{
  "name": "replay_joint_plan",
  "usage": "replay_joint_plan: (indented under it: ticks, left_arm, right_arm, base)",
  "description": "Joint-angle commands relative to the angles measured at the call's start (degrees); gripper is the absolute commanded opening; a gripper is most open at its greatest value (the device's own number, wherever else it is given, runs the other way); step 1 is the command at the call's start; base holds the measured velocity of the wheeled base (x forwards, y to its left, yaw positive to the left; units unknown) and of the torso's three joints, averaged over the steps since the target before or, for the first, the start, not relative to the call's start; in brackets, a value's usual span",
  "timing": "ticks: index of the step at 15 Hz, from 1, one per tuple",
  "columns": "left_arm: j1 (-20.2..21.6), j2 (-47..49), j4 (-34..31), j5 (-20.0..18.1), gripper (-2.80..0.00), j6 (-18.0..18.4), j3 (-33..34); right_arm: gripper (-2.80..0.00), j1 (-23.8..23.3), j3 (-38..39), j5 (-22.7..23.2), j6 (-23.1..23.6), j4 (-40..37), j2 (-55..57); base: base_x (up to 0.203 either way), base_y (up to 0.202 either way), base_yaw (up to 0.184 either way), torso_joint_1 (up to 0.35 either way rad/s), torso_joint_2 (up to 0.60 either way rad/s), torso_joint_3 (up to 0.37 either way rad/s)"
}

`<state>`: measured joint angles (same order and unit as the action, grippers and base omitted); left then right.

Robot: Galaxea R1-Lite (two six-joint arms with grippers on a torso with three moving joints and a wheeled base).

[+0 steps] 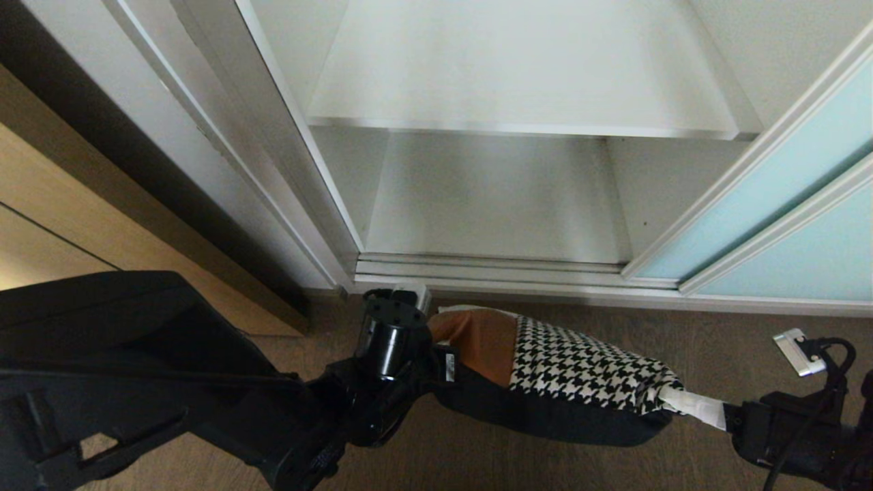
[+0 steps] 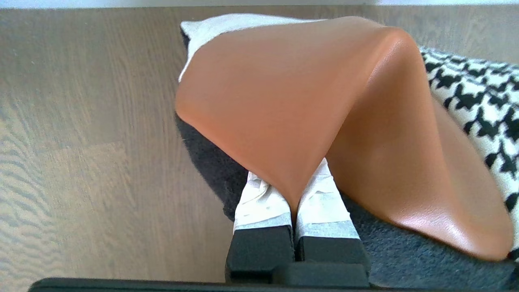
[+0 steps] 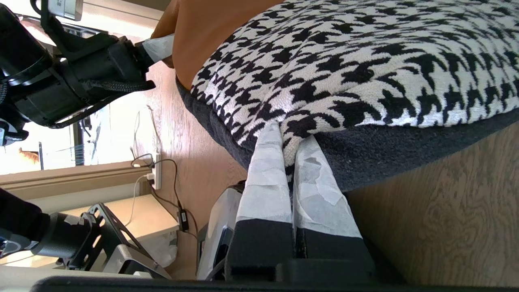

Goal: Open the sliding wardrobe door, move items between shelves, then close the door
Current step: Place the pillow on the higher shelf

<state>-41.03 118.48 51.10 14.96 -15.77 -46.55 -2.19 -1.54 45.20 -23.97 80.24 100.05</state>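
Observation:
The patchwork cushion (image 1: 580, 372) hangs between my two grippers above the wood floor, in front of the open wardrobe. My left gripper (image 2: 292, 186) is shut on a pinched fold of its brown leather patch (image 2: 284, 89), at the cushion's left end (image 1: 440, 351). At the right end, my right gripper (image 1: 689, 404) is shut on the houndstooth edge (image 3: 290, 138), just above the black underside (image 3: 397, 150). The sliding wardrobe door (image 1: 771, 198), frosted aqua glass, stands pushed to the right. Two white shelves show in the opening, an upper one (image 1: 518, 75) and a lower one (image 1: 491, 204), both bare.
The silver door track (image 1: 491, 269) runs along the wardrobe's foot. A light wood door (image 1: 61, 225) stands at the left beside the white frame (image 1: 225, 150). In the right wrist view a power strip with cables (image 3: 156, 176) lies on the floor behind me.

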Motion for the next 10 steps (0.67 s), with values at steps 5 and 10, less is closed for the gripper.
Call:
replay_joint_plan:
  ticks: [5, 10]
  left_arm:
    - [-0.10, -2.64, 0.50, -0.19, -2.80, 1.17, 2.19]
    - [-0.11, -2.90, 0.05, -0.28, -2.80, 2.05, 0.72]
  right_arm:
    - [-2.80, 0.17, 0.04, 0.24, -0.02, 0.45, 0.06]
    - [-2.80, 0.17, 0.04, 0.24, -0.11, 0.45, -0.19]
  base:
    - [0.000, 0.000, 0.000, 0.000, 0.00, 0.000]
    - [0.000, 0.000, 0.000, -0.001, 0.00, 0.011]
